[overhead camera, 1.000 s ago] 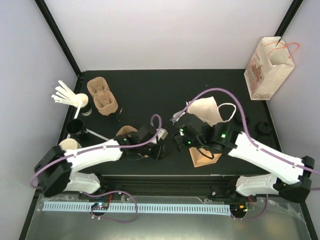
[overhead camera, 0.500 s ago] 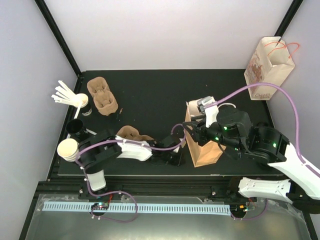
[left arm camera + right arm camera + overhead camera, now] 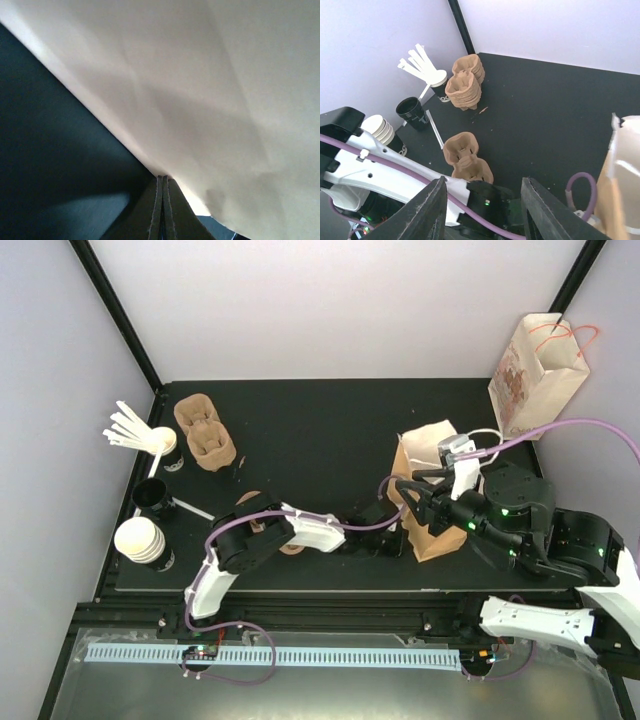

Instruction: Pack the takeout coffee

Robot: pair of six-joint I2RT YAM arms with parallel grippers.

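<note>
White paper cups (image 3: 138, 538) stand in a stack at the table's left front, far from both grippers, and show again in the right wrist view (image 3: 376, 128). A brown paper bag (image 3: 436, 525) stands upright at centre right. My left gripper (image 3: 393, 528) reaches across the front. Its jaws (image 3: 163, 181) are shut and their tips press against the bag's lower edge (image 3: 210, 90). My right gripper (image 3: 420, 502) hangs by the bag's upper left side. It is open (image 3: 483, 186) with nothing between its fingers.
A black cup (image 3: 152, 496) and a cup of white stirrers (image 3: 130, 426) stand at the left edge. Brown pulp carriers (image 3: 205, 435) are stacked behind them, and one carrier (image 3: 262, 506) lies by the left arm. A printed paper bag (image 3: 535, 375) stands at the back right.
The left arm swung right from the loose carrier to the bag's base and its jaws closed. The brown bag stayed upright and shifted right along with the right gripper.
</note>
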